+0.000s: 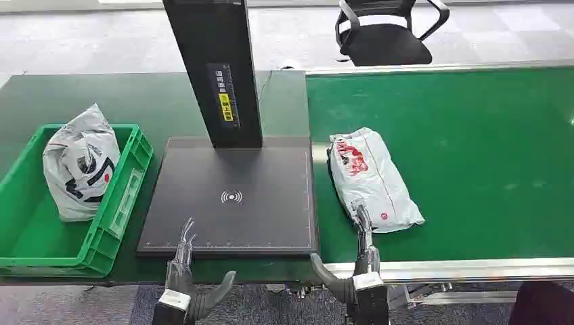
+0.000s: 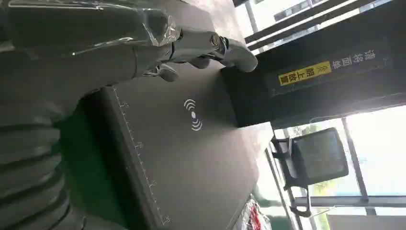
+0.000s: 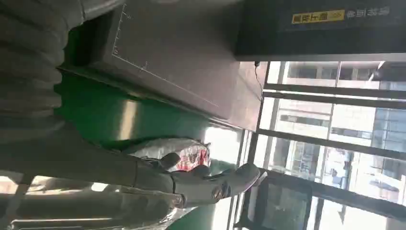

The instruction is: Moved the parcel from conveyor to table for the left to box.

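Observation:
A white plastic parcel [image 1: 371, 176] with red print lies on the green conveyor belt [image 1: 474, 156], just right of the black scanner plate [image 1: 233, 196]. My right hand [image 1: 362, 261] reaches over the belt's near rail, open, its fingertips [image 1: 361, 215] at the parcel's near end; the parcel [image 3: 184, 151] shows beyond those fingers in the right wrist view. My left hand [image 1: 186, 271] hovers open at the plate's near edge, holding nothing. In the left wrist view the left hand's fingers [image 2: 210, 45] extend over the plate [image 2: 191, 143].
A green crate [image 1: 40, 237] at the left holds another grey-white bagged parcel [image 1: 80, 164]. A black scanner post [image 1: 216, 68] rises from the plate's far side. An office chair [image 1: 386, 30] stands beyond the belt. The belt's metal rail [image 1: 474, 269] runs along the near edge.

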